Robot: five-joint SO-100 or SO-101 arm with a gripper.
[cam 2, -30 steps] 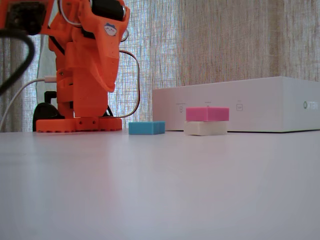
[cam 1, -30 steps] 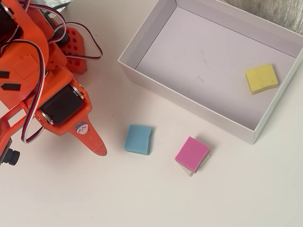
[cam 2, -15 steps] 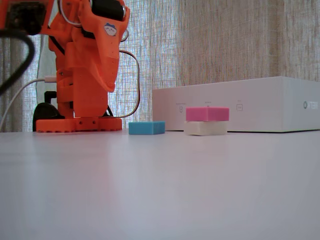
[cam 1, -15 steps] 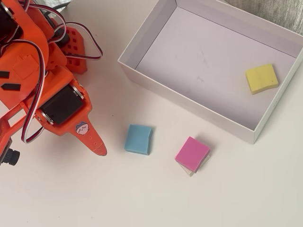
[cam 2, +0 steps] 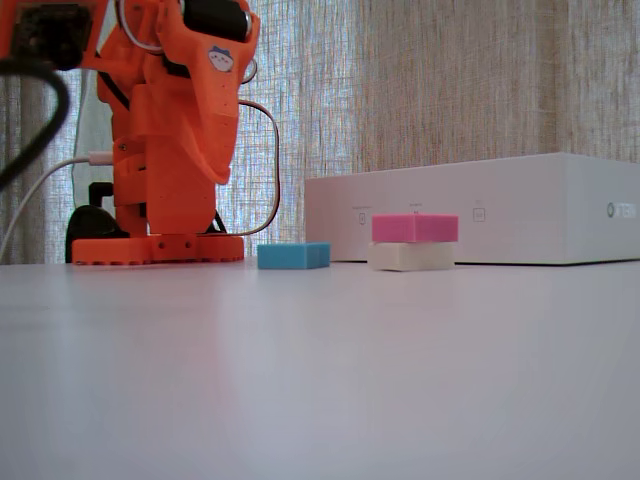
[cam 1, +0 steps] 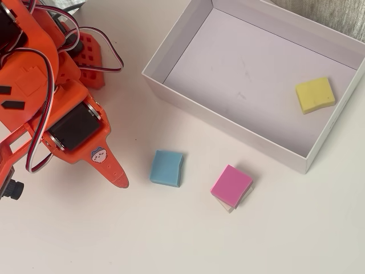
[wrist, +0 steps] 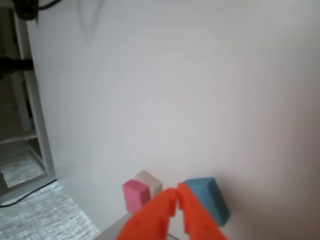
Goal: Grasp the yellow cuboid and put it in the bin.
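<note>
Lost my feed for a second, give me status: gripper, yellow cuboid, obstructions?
Gripper shut, empty, above table. Yellow cuboid inside the bin, far corner in overhead view. Blue block and pink block outside, pink atop a white block.

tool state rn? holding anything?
Tool: closed, holding nothing; its tips meet with no gap in the wrist view.

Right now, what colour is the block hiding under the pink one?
White or cream; the block under the pink block shows best in the fixed view.
</note>
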